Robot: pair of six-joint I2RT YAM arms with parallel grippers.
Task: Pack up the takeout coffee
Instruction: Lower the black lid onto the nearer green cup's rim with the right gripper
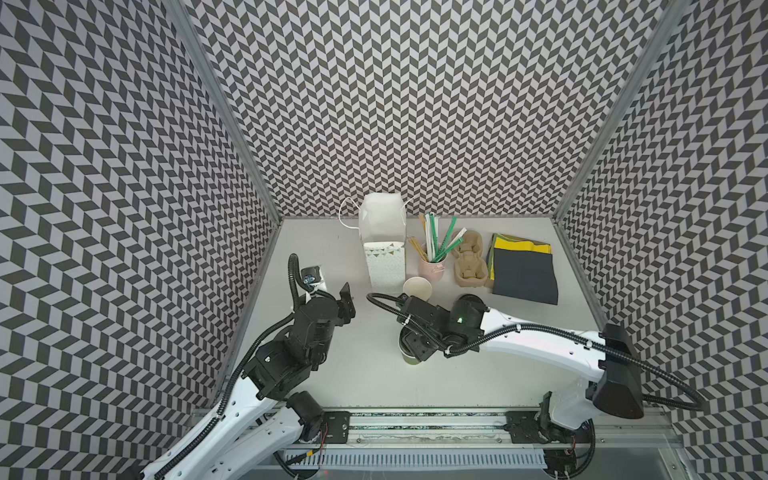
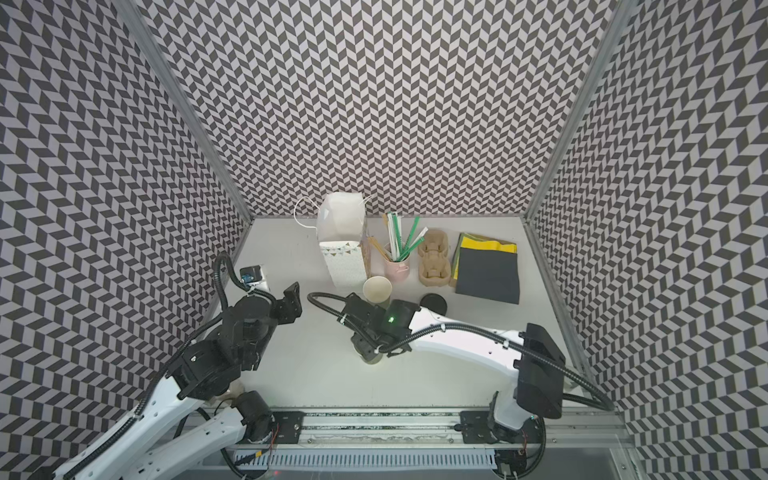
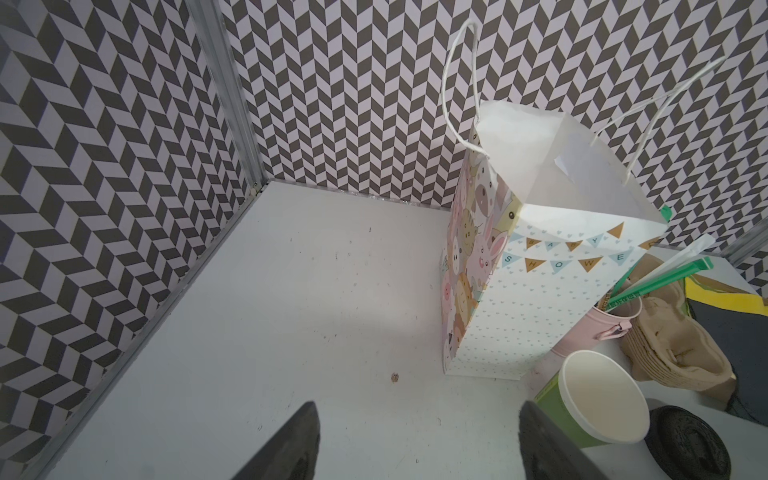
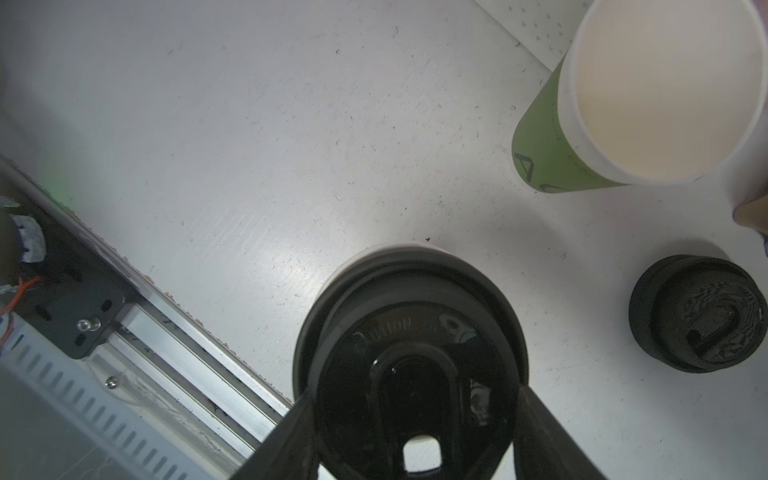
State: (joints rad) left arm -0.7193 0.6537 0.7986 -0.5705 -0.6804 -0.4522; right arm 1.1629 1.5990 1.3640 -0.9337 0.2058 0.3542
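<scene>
Lidded cup (image 4: 409, 357) stands upright directly beneath right tool (image 4: 415, 440), whose fingers grasp its lid; left tool (image 3: 415, 444) released, farther off.

The paper gift bag (image 3: 536, 291) carries two rows of small flags on its front side. The letters on them read "BABY" in the upper row and "SHOWER" in the lower row. The open green cup (image 4: 544, 137) has a dark letter "A" low on its side; the thin writing beside this letter is too small to read.
</scene>
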